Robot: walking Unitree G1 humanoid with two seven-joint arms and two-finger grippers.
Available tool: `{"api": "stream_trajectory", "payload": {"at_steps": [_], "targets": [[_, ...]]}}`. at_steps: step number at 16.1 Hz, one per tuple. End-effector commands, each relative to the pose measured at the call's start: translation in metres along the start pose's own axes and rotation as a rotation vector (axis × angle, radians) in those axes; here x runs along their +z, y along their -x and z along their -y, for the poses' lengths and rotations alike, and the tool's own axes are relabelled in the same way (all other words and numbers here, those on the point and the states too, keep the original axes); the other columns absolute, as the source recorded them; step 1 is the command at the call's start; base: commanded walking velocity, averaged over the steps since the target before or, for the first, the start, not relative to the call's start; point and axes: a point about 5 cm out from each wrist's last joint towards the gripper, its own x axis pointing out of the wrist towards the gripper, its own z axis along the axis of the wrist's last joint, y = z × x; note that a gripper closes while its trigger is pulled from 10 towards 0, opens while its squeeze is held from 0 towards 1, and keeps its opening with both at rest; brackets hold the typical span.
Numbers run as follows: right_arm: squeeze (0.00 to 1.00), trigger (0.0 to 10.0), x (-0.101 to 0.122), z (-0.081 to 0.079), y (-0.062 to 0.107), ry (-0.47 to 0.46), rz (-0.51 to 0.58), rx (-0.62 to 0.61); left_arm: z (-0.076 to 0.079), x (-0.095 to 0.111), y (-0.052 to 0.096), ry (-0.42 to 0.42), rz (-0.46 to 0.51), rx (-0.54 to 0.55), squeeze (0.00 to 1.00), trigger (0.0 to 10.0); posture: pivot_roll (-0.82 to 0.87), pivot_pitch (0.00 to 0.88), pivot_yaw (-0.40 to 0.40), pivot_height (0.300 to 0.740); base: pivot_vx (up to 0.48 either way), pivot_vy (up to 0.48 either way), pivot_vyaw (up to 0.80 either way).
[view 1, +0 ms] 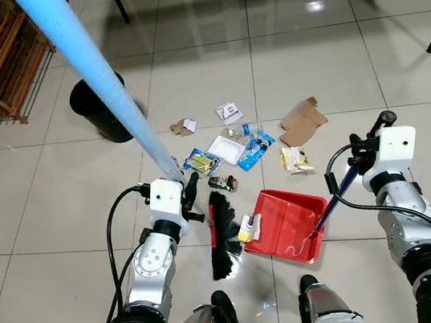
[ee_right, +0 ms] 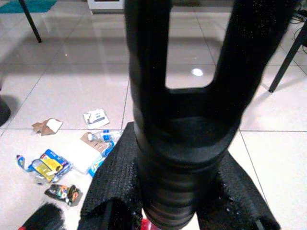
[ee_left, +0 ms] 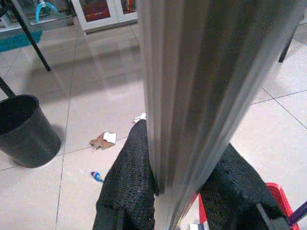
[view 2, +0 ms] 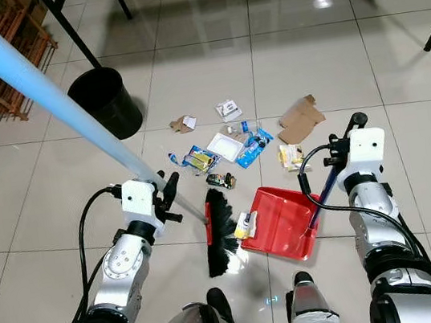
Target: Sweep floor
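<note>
Left gripper point(view 1: 191, 200) jaws clenched on broom pole point(view 1: 97, 73), right gripper point(view 1: 344, 165) jaws around dustpan handle point(view 1: 336, 199).

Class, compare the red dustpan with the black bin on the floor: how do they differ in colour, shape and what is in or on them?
The dustpan is red, while the bin is black. The dustpan is a flat, shallow tray lying low on the tiles; the bin is a tall round tub standing upright. The dustpan carries one small piece of litter at its edge beside the broom head; whether the bin's dark inside holds anything cannot be told. Both rest on the tiled floor.
</note>
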Motion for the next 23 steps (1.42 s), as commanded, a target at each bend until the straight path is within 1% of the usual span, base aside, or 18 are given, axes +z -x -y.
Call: {"api": "stream_trajectory", "payload": {"at_steps": [1, 3, 4, 5, 6, 7, 8, 10, 12, 14, 16, 18, 20, 23], "targets": [[0.0, 10.0, -0.024, -0.005, 0.01, -0.028, -0.111, 0.008, 0.0, -0.006, 0.006, 0.004, -0.015, 0.005, 0.0, 0.0, -0.22, 0.264, 0.163, 0.74, 0.0, 0.0, 0.0], [0.0, 10.0, -0.024, -0.005, 0.01, -0.028, -0.111, 0.009, -0.002, -0.005, 0.005, -0.002, -0.011, 0.011, 0.0, 0.0, -0.22, 0.262, 0.164, 0.74, 0.0, 0.0, 0.0], [0.0, 10.0, -0.024, -0.006, 0.01, -0.028, -0.11, 0.009, -0.007, -0.002, 0.003, -0.027, -0.011, 0.035, 0.0, 7.3, -0.22, 0.26, 0.165, 0.74, 0.0, 0.0, 0.0], [0.0, 10.0, -0.024, -0.006, 0.01, -0.029, -0.11, 0.01, -0.012, 0.0, 0.001, -0.03, -0.011, 0.05, 0.0, 9.8, -0.22, 0.259, 0.166, 0.74, 0.0, 0.0, 0.0], [0.0, 10.0, -0.024, -0.006, 0.01, -0.029, -0.111, 0.01, -0.014, 0.001, 0.001, -0.03, -0.01, 0.053, 0.0, 10.0, -0.22, 0.259, 0.166, 0.74, 0.0, 0.0, 0.0], [0.0, 10.0, -0.025, -0.006, 0.01, -0.03, -0.111, 0.01, -0.026, 0.004, 0.001, -0.047, -0.007, 0.088, 0.0, 10.0, -0.21, 0.257, 0.168, 0.74, 0.0, 0.0, 0.0], [0.0, 10.0, -0.025, -0.007, 0.01, -0.031, -0.111, 0.01, -0.033, 0.006, 0.001, -0.059, -0.005, 0.106, 0.0, 10.0, -0.21, 0.255, 0.169, 0.74, 0.0, 0.0, 0.0], [0.0, 10.0, -0.024, -0.008, 0.01, -0.035, -0.11, 0.012, -0.055, 0.016, -0.002, -0.093, 0.008, 0.148, 0.0, 10.0, -0.2, 0.253, 0.172, 0.74, 0.0, 0.0, 0.0], [0.0, 10.0, -0.024, -0.009, 0.01, -0.038, -0.109, 0.013, -0.058, 0.022, -0.008, -0.102, 0.019, 0.149, 0.0, 10.0, -0.21, 0.254, 0.175, 0.74, 0.0, 0.0, 0.0], [0.0, 10.0, -0.024, -0.009, 0.01, -0.041, -0.104, 0.013, -0.047, 0.026, -0.017, -0.1, 0.028, 0.111, 0.0, 10.0, -0.22, 0.259, 0.178, 0.74, 0.0, 0.0, 0.0], [0.0, 10.0, -0.024, -0.009, 0.011, -0.041, -0.102, 0.012, -0.043, 0.026, -0.019, -0.099, 0.032, 0.093, 0.0, 10.0, -0.22, 0.264, 0.178, 0.74, 0.0, 0.0, 0.0], [0.0, 10.0, -0.024, -0.006, 0.012, -0.039, -0.095, 0.007, -0.023, 0.028, -0.028, -0.095, 0.038, 0.018, 0.0, 10.0, -0.23, 0.276, 0.181, 0.74, 0.0, 0.0, 0.0], [0.0, 10.0, -0.022, -0.005, 0.013, -0.041, -0.085, 0.005, -0.012, 0.028, -0.032, -0.091, 0.033, -0.028, 0.0, 10.0, -0.24, 0.287, 0.185, 0.74, 0.0, 0.0, 0.0], [0.0, 10.0, -0.019, -0.008, 0.013, -0.049, -0.062, 0.011, 0.002, 0.027, -0.037, -0.087, 0.013, -0.093, 0.0, 10.0, -0.24, 0.299, 0.191, 0.74, 0.0, 0.0, 0.0]]}}
